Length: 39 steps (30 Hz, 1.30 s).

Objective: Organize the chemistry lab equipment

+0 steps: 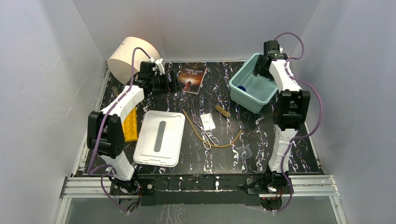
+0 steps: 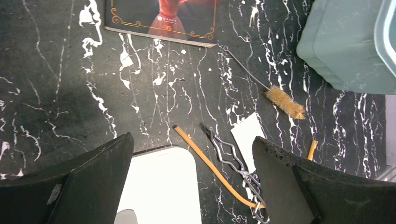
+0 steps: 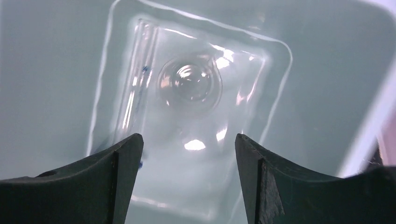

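Stuff on the black marbled table (image 1: 299,154), going left to right: a big cream cylinder (image 1: 132,56) lies on its side in the far left corner. The left gripper (image 1: 170,81) hovers just beside it, jaws as wide as they go and nothing in them. Below that, a yellow ridged piece (image 1: 130,123) sits tucked beside the left arm. Next to it is a white lid (image 1: 159,138) lying flat, with a grey strip down the middle. A dark-covered book (image 1: 191,77) is at the back, near the left gripper. The loose lab bits are bunched mid-table. The tan rubber tubing (image 1: 219,143) runs in a long curved line toward the front, and the metal tongs (image 1: 203,130) lie across it, wiry with looped handles. A white packet (image 1: 208,122) lies flat just beside the tongs. The brown brush (image 1: 222,111) is a bit further back, a fuzzy tan head on a thin wire stem that points toward the book. A small clear dish (image 1: 244,151) sits alone near the front and is hard to make out against the marble. The only real container is the teal bin (image 1: 247,100) at the back right. Inside, the clear blue-ended tube (image 3: 135,84) lies along one side of the bottom. A little clear glass beaker (image 3: 189,86) is right beside it, seen from straight above as a round shiny ring. The right gripper (image 3: 189,137) hangs over the bin above those two, fingers well apart and not holding anything.
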Motion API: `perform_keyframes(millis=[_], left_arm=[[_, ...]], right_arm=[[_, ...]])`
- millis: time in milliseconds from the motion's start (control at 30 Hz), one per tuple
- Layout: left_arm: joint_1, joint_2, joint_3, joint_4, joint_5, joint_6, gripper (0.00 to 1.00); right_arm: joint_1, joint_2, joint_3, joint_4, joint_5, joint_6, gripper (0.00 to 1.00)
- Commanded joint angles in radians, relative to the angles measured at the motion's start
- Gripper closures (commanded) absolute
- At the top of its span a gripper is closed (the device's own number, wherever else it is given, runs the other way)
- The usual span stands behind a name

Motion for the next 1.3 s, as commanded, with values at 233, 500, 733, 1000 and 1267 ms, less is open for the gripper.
perform_keyframes(millis=[233, 500, 733, 1000, 1267], left_arm=[[-0.003, -0.069, 0.067, -0.049, -0.078, 0.000, 0.02], [-0.003, -0.072, 0.078, -0.054, -0.089, -0.029, 0.02], [-0.004, -0.076, 0.061, -0.042, -0.074, -0.058, 0.02], [-0.003, -0.067, 0.058, -0.033, -0.085, -0.098, 0.03], [-0.003, -0.063, 0.052, -0.050, -0.149, -0.124, 0.04]], right_arm=[[0.102, -0.468, -0.293, 0.200, -0.197, -0.145, 0.20], [0.273, -0.649, -0.448, 0.276, -0.353, -0.290, 0.22], [0.429, -0.767, -0.585, 0.123, -0.305, -0.237, 0.22], [0.594, -0.814, -0.790, 0.116, -0.223, -0.141, 0.24], [0.616, -0.632, -0.817, 0.223, -0.038, -0.176, 0.34]])
